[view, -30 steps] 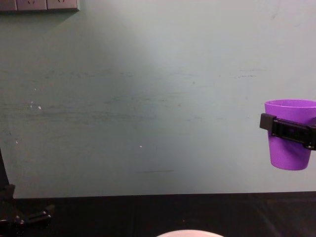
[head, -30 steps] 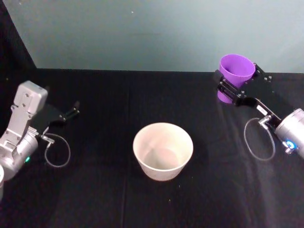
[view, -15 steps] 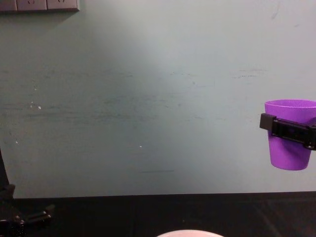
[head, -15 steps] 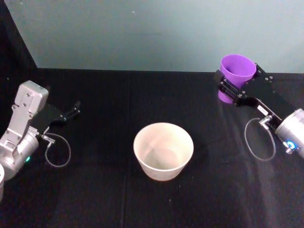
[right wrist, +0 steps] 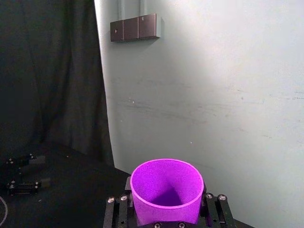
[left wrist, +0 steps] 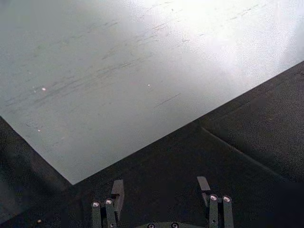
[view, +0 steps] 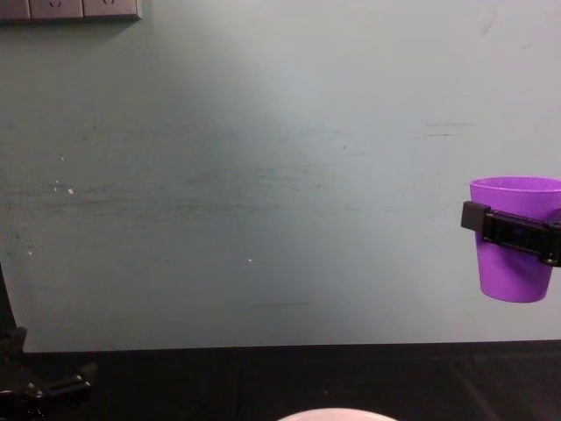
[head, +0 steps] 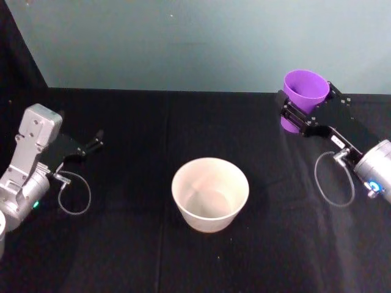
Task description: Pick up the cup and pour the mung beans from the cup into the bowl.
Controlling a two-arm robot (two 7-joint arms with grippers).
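Note:
My right gripper [head: 308, 105] is shut on the purple cup [head: 303, 91], holding it upright in the air at the far right, level with the table's back edge. The fingers clamp the cup's wall just below its rim [view: 513, 232]. In the right wrist view the cup [right wrist: 166, 190] shows a purple inside; the mung beans are hidden. The whitish bowl [head: 209, 160] stands at the middle of the black table, to the left of and nearer than the cup; its rim [view: 326, 414] peeks into the chest view. My left gripper [head: 91, 143] rests open at the left, low over the table.
A pale green wall [head: 195, 43] runs behind the black table [head: 134, 244]. A dark curtain [right wrist: 47, 71] hangs at the left side. Cable loops hang by both wrists [head: 333, 180].

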